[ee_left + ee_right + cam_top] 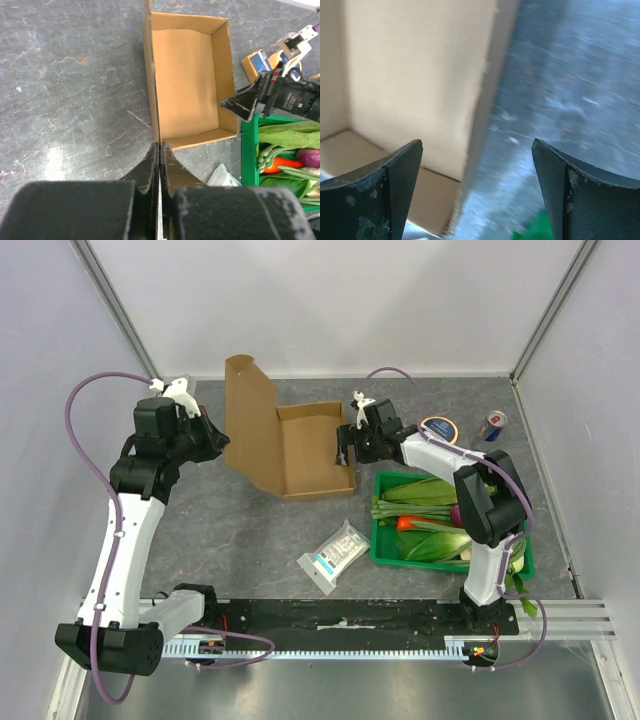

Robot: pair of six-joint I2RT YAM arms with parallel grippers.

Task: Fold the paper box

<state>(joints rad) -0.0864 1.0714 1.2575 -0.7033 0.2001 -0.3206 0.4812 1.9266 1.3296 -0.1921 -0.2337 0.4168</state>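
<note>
On the grey worktop [250, 540] we see the brown cardboard paper box [310, 455] walled, lid [248, 415] unclosed; left tool [159, 146] pinches lid, right tool [476, 147] wide.

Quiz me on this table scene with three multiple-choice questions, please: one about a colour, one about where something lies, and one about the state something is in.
1. The plastic crate is:
A. red
B. green
C. white

2. The white-and-blue packet lies:
A. on the table, below the paper box in the top view
B. inside the box
C. in the crate

3. The right end effector is:
A. shut on the packet
B. shut on a can
C. wide open

Answers:
1 B, since the crate's walls show green.
2 A, since the top view shows the packet flat on bare table, apart from both box and crate.
3 C, since the right wrist view shows its fingers far apart.
</note>
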